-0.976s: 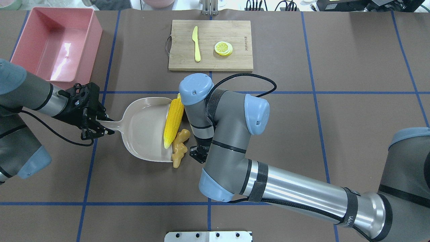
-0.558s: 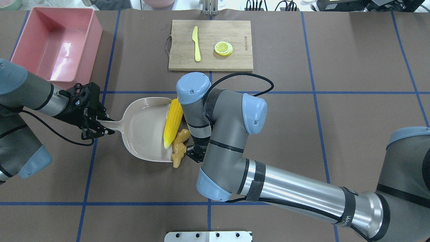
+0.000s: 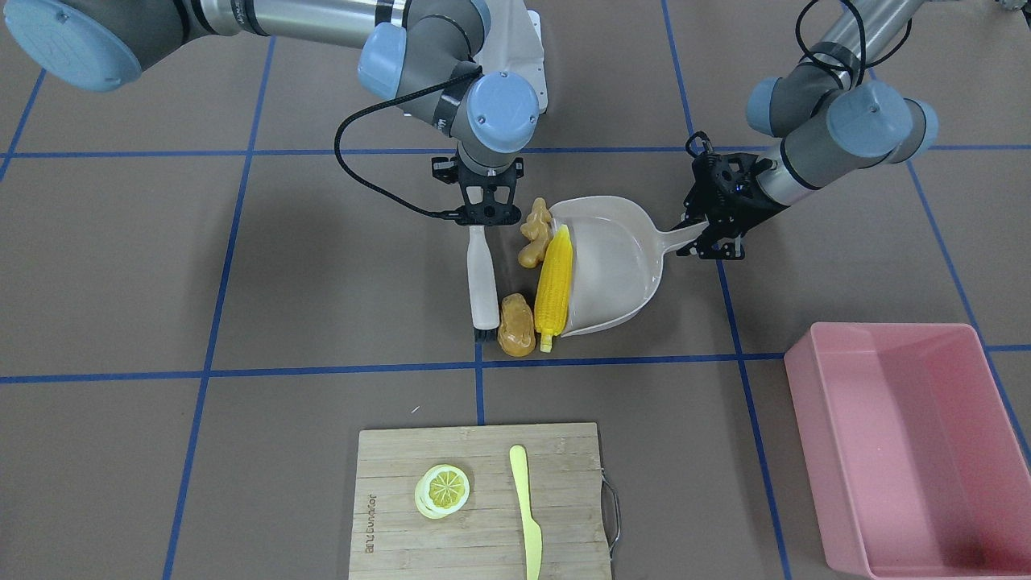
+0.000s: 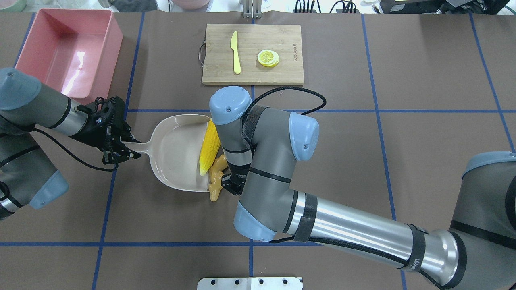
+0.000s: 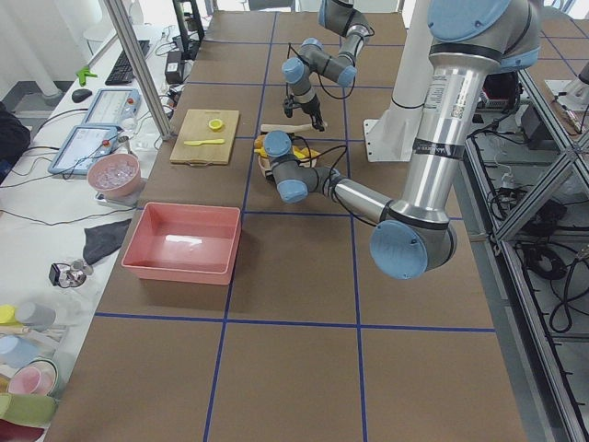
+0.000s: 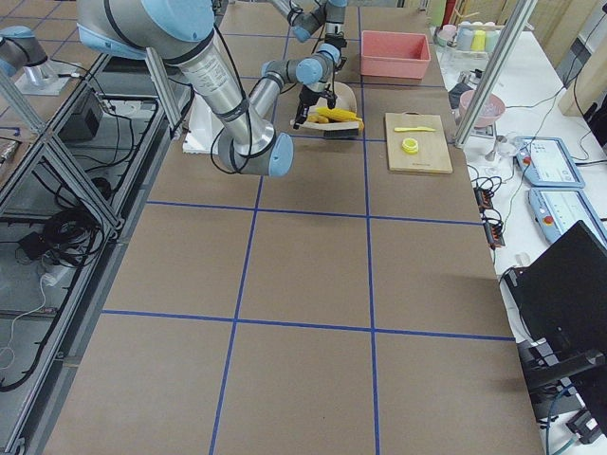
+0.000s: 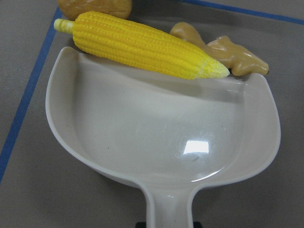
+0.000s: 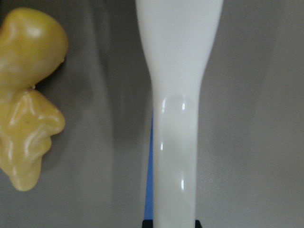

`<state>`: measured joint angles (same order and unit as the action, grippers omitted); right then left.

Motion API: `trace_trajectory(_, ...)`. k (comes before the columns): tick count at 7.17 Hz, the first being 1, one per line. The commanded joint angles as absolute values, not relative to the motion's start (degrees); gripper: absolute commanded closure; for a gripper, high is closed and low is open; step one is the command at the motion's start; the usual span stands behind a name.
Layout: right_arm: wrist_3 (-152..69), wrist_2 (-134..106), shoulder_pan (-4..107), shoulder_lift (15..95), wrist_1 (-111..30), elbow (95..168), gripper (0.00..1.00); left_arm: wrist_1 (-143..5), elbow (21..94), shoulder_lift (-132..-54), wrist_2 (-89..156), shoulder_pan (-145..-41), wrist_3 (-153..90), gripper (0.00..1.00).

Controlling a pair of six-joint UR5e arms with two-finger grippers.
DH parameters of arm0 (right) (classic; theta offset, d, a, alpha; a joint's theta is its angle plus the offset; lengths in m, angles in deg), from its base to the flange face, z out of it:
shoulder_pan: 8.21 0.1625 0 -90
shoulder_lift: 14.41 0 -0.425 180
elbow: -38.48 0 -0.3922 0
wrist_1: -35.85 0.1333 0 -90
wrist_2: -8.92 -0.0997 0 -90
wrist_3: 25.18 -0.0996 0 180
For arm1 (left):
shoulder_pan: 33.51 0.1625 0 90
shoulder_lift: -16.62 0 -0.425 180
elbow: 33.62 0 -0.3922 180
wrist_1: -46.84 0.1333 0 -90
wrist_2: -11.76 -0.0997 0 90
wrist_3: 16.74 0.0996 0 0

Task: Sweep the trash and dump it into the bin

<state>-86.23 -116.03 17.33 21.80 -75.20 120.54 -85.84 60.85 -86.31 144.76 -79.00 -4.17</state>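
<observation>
My right claw [image 3: 487, 217] clamps brush [image 3: 482, 278]; dustpan nudged corn [image 4: 209, 149], ginger [image 4: 215, 189] slightly rightward; left claw [image 4: 125, 148] grips handle [image 4: 139, 147]; potato [image 3: 515, 325] outside.

The right arm [image 4: 346, 229] is a run of brushed silver tube and matte grey housings, each joint closed by a pale blue round cap [image 4: 230, 104] with a small screw hole. A black braided cable [image 4: 290, 90] runs along it, bound by black straps [image 4: 419, 251], one carrying white lettering. The left arm [image 4: 38, 106] is built alike. The left pincer [image 4: 125, 149] and right pincer [image 3: 486, 216] are black openwork frames.
</observation>
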Motion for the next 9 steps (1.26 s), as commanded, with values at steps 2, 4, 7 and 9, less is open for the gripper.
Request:
trace_trajectory(2,-84.96,-115.79,17.02,16.73,-74.37,114.18,1.0,-85.79,60.33,-87.26,144.92,-79.12,-4.17,1.0)
trace_trajectory(4,-84.86,-115.97,16.75,16.27,-72.61,113.89,1.0,-85.7,60.16,-87.53,144.92,-79.21,-4.17,1.0)
trace_trajectory(7,-85.64,-117.89,16.75,13.82,-72.6,113.1,1.0,-85.7,59.89,-87.53,144.92,-79.21,-4.17,1.0)
trace_trajectory(9,-85.82,-117.99,16.75,11.61,-72.6,110.46,1.0,-85.79,59.89,-87.53,144.92,-79.21,-4.17,1.0)
